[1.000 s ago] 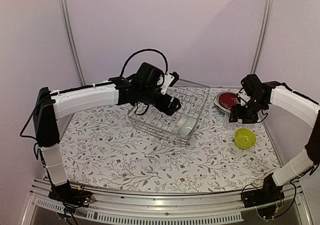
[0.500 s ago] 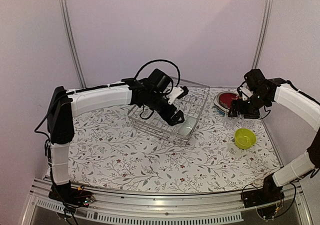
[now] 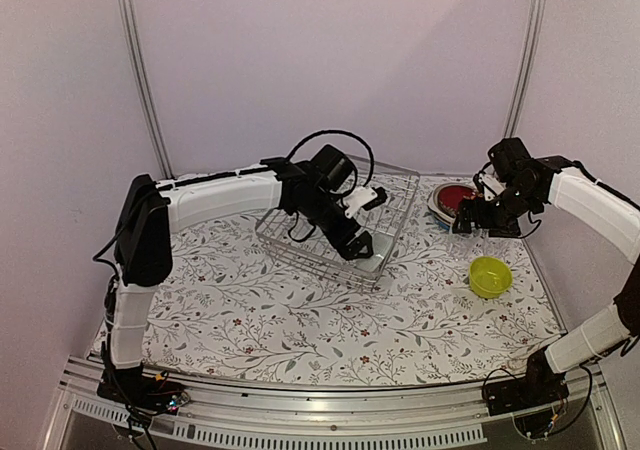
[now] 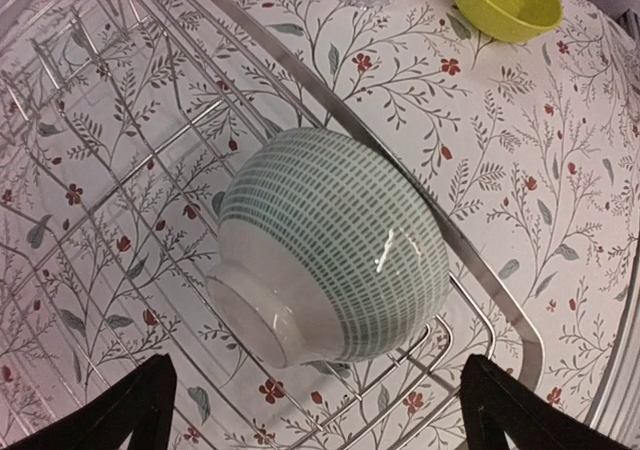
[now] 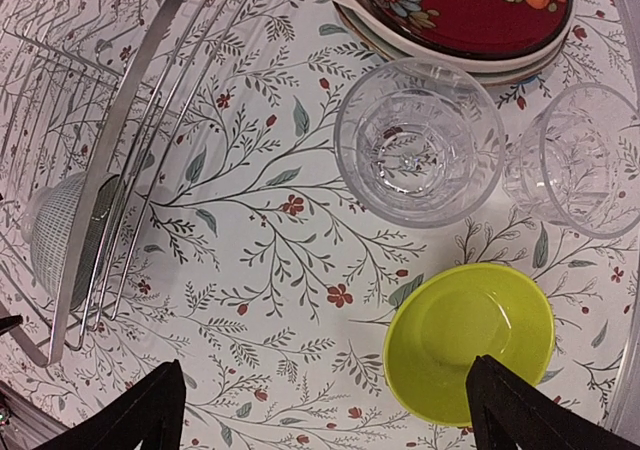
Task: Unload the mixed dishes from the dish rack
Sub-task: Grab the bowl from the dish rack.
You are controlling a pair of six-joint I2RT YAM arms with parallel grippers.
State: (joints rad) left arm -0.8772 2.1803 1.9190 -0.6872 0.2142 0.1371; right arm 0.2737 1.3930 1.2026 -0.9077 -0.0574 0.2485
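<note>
The silver wire dish rack [image 3: 310,260] stands mid-table. One pale bowl [image 4: 335,260] with a green check pattern lies tilted on its side in the rack's right corner. My left gripper [image 4: 315,420] is open just above this bowl, with the bowl between its jaws and not touched. My right gripper [image 5: 325,415] is open and empty, hovering over the table right of the rack. Below it are the yellow-green bowl [image 5: 470,340], two clear glasses [image 5: 420,140] [image 5: 580,155], and a plate stack topped by the dark red plate [image 5: 460,5].
The rack's thick rim wire [image 4: 300,80] runs close along the right of the pale bowl. In the top view the yellow-green bowl [image 3: 490,276] sits near the table's right edge and the red plate [image 3: 458,200] at the back right. The floral cloth [image 3: 250,310] covers the table.
My left arm has reached further right and down into the rack, over the pale bowl. My right gripper has shifted slightly back and up near the plates.
</note>
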